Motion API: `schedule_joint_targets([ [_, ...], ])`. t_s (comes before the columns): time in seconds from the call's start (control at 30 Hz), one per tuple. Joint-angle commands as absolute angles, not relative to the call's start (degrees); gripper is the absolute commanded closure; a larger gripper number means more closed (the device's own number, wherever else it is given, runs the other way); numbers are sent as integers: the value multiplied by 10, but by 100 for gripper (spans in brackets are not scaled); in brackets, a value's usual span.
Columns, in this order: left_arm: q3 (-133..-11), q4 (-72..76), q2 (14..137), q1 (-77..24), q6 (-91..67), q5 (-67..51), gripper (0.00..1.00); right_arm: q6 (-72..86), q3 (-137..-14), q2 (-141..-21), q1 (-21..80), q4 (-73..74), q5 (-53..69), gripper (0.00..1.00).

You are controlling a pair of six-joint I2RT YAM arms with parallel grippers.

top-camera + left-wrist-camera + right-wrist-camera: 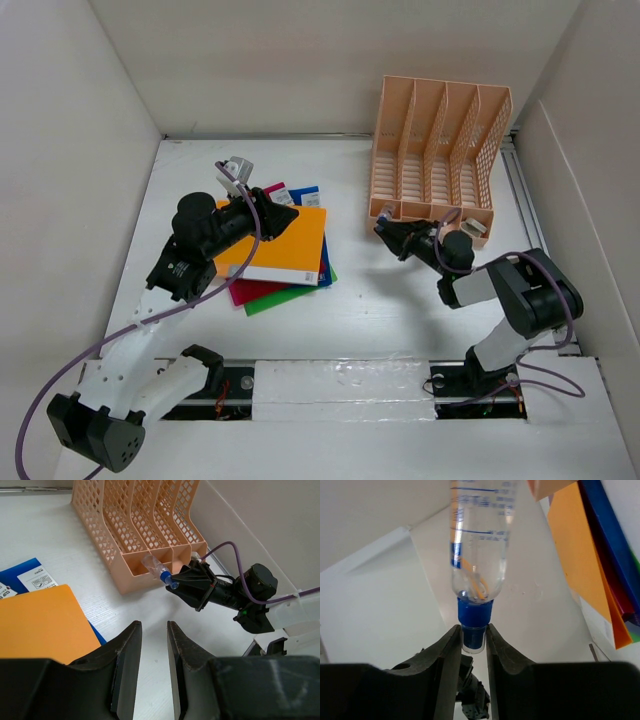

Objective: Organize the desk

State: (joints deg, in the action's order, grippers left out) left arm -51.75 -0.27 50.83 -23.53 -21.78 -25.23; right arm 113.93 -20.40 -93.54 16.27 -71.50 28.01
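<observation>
The desk (400,320) is a white tabletop with white walls. My right gripper (473,632) is shut on the blue cap of a clear plastic bottle (477,540). It holds the bottle level at the open front of the peach file rack (435,160). From the top view this gripper (385,232) is at the rack's left front corner. The left wrist view shows the bottle (160,572) touching the rack's front lip (150,567). My left gripper (154,630) is open and empty, above the right edge of an orange folder (290,245).
The orange folder tops a fanned stack of blue, red and green folders (275,295) at mid-left. The rack (125,525) has several empty slots and stands at the back right. A taped metal rail (350,380) runs along the near edge.
</observation>
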Motion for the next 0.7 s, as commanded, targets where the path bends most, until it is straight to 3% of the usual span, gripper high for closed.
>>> schedule_joint_targets([
  [0.0, -524, 15, 499, -236, -218, -252, 76, 1217, -210, -901, 169, -778, 260, 68],
  [0.2, -524, 15, 498, -236, -217, -251, 76, 1214, -222, -899, 169, -768, 250, 61],
  [0.5, -523, 14, 497, -236, -216, -249, 76, 1196, -229, -894, 158, -766, 245, 61],
  [0.67, -523, 13, 499, -236, -214, -246, 76, 1139, -278, -851, 158, -690, 268, 60],
])
